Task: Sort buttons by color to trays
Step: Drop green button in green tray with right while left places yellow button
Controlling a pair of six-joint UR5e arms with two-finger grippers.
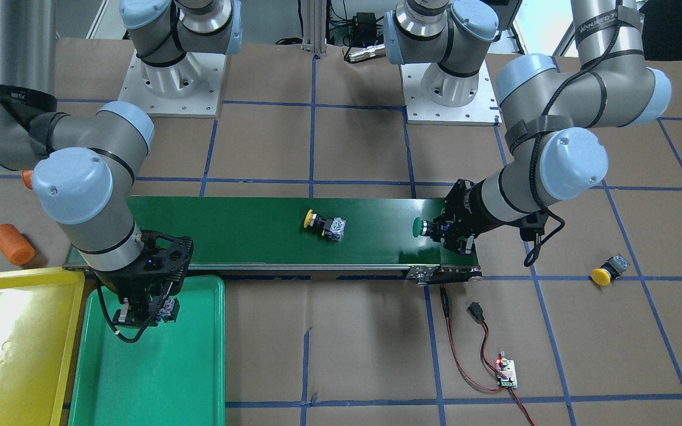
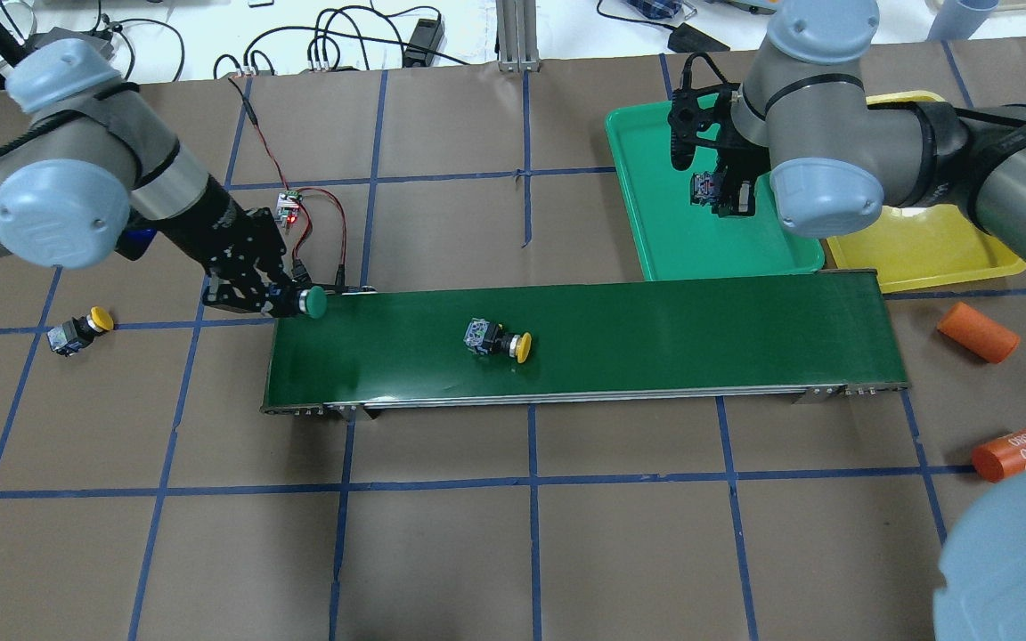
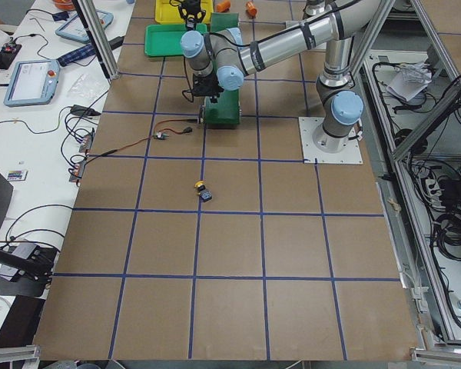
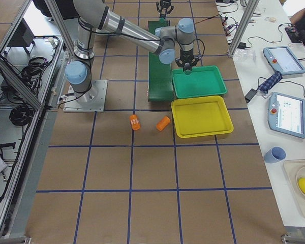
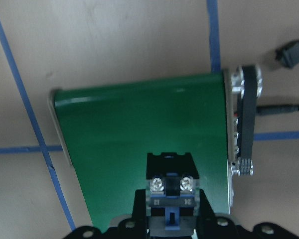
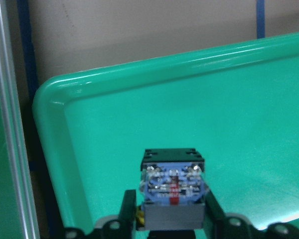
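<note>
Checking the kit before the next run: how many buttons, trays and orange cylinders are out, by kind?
Buttons: 4 (green button, first yellow button on the belt, second yellow button on the table, hidden-cap button)
Trays: 2 (green tray, yellow tray)
Orange cylinders: 2 (plain orange cylinder, labelled orange cylinder)
Total: 8

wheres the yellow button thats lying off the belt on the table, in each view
Front-facing: yellow button far right, past the belt's end.
Overhead: button far left, left of the belt.
Exterior left: button at centre, nearer the camera than the belt.
Exterior right: cannot make it out.
Left wrist: not in it.
Right wrist: not in it.
Shared landmark: the green belt.
</note>
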